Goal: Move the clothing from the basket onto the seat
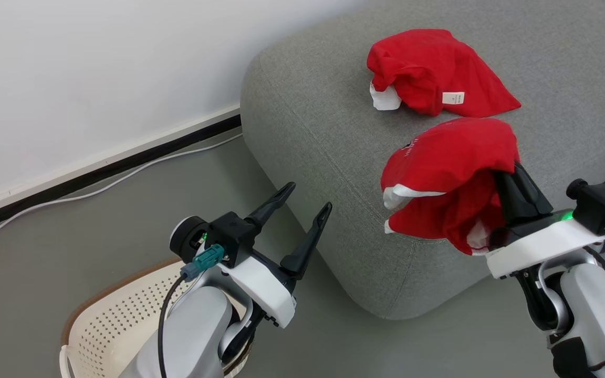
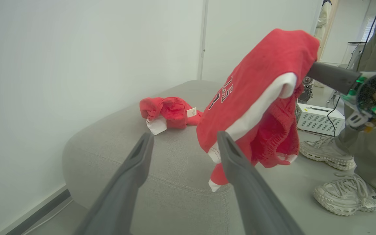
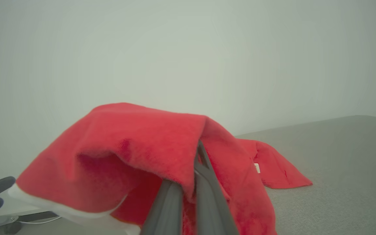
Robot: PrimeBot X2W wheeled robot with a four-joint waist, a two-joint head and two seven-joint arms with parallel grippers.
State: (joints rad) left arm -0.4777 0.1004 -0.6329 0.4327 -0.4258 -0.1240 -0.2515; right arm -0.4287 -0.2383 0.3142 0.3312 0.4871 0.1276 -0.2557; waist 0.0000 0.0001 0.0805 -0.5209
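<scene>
Looks like a lab: bare white wall (image 1: 71, 79), cabled equipment box (image 2: 317, 118).

The seat (image 1: 302, 131) is bare at its near-left corner; a lying garment (image 1: 428, 68) blocks farther back, a hanging garment (image 1: 449, 157) the front edge.

Count right now: two red garments (image 1: 428, 68) (image 1: 449, 157), one grey sofa (image 1: 323, 131), one cream basket (image 1: 113, 320), two grippers (image 1: 310, 195) (image 3: 198, 153), two sneakers (image 2: 326, 151) (image 2: 348, 195), several cables (image 1: 124, 178)
</scene>
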